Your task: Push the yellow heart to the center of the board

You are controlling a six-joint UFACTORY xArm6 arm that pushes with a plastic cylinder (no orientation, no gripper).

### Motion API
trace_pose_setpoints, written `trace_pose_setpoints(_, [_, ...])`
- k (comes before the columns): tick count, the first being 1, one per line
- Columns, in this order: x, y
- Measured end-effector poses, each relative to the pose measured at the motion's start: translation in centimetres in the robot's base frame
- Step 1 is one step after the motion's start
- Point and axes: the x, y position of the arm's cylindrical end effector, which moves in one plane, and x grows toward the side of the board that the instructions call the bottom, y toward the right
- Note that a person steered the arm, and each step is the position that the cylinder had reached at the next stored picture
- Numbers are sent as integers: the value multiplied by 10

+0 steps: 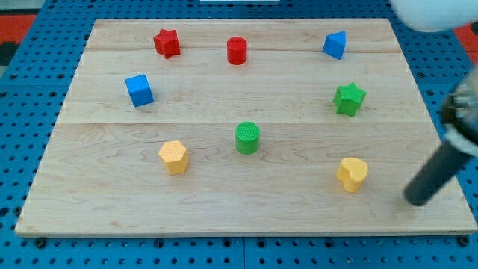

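Observation:
The yellow heart (352, 173) lies on the wooden board (224, 202) at the view's lower right. My rod comes in from the right edge and slants down to the left. My tip (413, 199) rests on the board to the right of the heart and slightly below it, apart from it by a clear gap.
A green cylinder (247, 137) stands near the board's middle. A yellow hexagon (174, 157) is at lower left, a blue cube (139, 90) at left, a red star (166, 42) and red cylinder (237, 50) at top, a blue block (335, 45) at top right, a green star (349, 99) at right.

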Motion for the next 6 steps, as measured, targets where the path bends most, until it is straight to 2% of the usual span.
trace_pose_setpoints(1, [-27,-69])
trace_pose_setpoints(2, [-58,-112])
trace_pose_setpoints(4, [-136,-164])
trace_pose_setpoints(6, [-175,-137])
